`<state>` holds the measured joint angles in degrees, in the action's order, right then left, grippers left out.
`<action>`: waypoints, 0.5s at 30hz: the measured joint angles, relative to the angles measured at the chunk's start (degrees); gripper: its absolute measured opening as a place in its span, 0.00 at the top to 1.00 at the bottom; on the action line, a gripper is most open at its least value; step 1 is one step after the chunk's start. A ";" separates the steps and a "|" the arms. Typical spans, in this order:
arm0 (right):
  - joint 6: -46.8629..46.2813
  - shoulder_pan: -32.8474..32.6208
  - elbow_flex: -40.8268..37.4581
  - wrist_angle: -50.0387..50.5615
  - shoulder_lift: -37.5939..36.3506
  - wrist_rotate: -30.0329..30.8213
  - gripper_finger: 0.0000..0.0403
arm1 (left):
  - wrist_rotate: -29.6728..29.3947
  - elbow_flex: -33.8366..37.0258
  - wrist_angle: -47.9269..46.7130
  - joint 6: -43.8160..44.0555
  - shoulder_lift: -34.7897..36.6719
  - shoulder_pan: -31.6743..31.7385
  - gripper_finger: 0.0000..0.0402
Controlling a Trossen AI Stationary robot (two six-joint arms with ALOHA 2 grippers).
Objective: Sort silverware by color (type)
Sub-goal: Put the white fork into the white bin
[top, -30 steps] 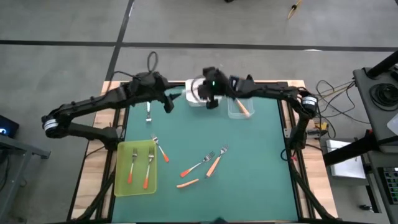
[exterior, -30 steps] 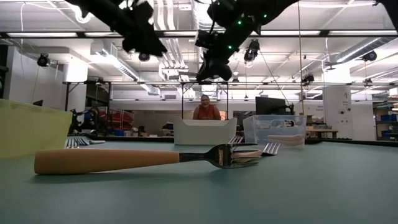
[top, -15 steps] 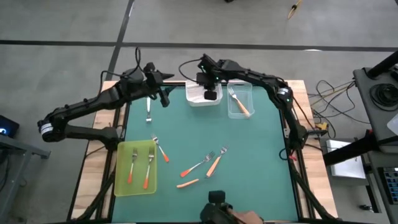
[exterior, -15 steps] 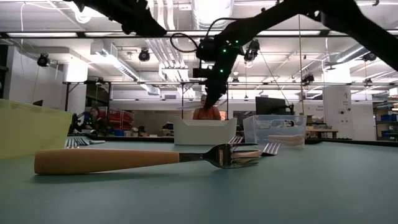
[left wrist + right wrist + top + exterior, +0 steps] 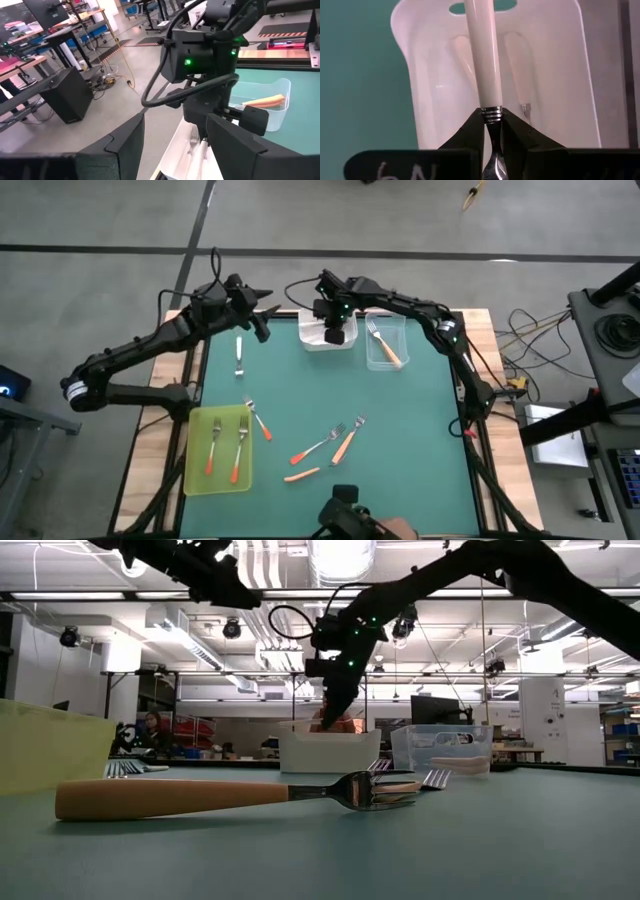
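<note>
— So, where is your right pincer [image 5: 492,131] just now?

— Directly over the white tray [image 5: 318,337] at the far edge of the counter [image 5: 420,430], clamped on the metal neck of a white-handled fork [image 5: 483,52]. The handle points down into the tray, where two more white handles lie below it.

— And your left pincer [image 5: 262,310]?

— It hangs above the far left corner of the counter, fingers spread wide, gripping nothing. A white fork [image 5: 239,358] lies on the counter just beneath and nearer than it.

— Where is the remaining silverware?

— Beside the right pincer, a light orange fork [image 5: 383,345] sits in the clear tray [image 5: 400,363]. Well away from both pincers, two red-orange forks [image 5: 227,448] rest in the yellow-green tray [image 5: 195,480], and several more forks [image 5: 332,442] lie loose mid-counter.
</note>
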<state>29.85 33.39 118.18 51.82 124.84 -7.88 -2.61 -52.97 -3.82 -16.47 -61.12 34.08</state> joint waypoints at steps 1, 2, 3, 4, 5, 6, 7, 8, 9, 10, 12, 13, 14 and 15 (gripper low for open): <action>0.02 0.00 -0.15 0.16 0.07 0.50 0.93 | 0.00 0.00 -0.02 0.00 0.00 0.02 0.51; -0.02 0.05 -0.19 0.30 0.10 1.11 0.93 | 0.00 0.00 -0.02 0.00 0.04 0.05 0.51; -0.18 0.13 -0.23 0.18 0.13 1.63 0.93 | 0.01 0.03 -0.03 0.02 0.04 0.05 0.51; -0.33 0.28 -0.27 0.16 0.15 1.91 0.93 | 0.05 0.12 -0.04 0.04 0.07 0.05 0.51; -0.47 0.32 -0.39 0.17 0.15 1.86 0.93 | 0.07 0.18 -0.14 0.05 0.09 0.05 0.51; -0.56 0.37 -0.60 -0.12 0.17 1.92 0.93 | 0.07 0.20 -0.24 0.07 0.09 0.05 0.51; -0.64 0.37 -0.82 -0.47 0.17 1.91 0.93 | 0.09 0.24 -0.26 0.09 0.09 0.05 0.51; -0.68 0.37 -1.09 -0.74 0.17 1.93 0.93 | 0.09 0.26 -0.24 0.09 0.09 0.05 0.51; -0.76 0.34 -1.40 -0.94 0.17 1.89 0.93 | 0.09 0.26 -0.22 0.11 0.09 0.05 0.51; -0.99 0.31 -1.86 -1.50 0.17 1.89 0.93 | 0.09 0.25 -0.24 0.15 0.11 0.05 0.51; -1.57 0.28 -2.98 -2.71 0.17 1.88 0.93 | 0.09 0.26 -0.24 0.22 0.11 0.05 0.51; -1.72 0.28 -3.56 -3.15 0.17 1.88 0.93 | 0.09 0.26 -0.23 0.22 0.11 0.05 0.51; -1.79 0.28 -4.09 -3.53 0.17 1.88 0.93 | 0.09 0.26 -0.24 0.22 0.11 0.05 0.51; -1.85 0.28 -4.57 -3.69 0.17 1.91 0.93 | 0.11 0.26 -0.22 0.22 0.11 0.05 0.51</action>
<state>27.99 33.67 113.61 48.13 125.02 -5.98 -2.50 -52.71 -4.03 -16.25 -61.01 34.13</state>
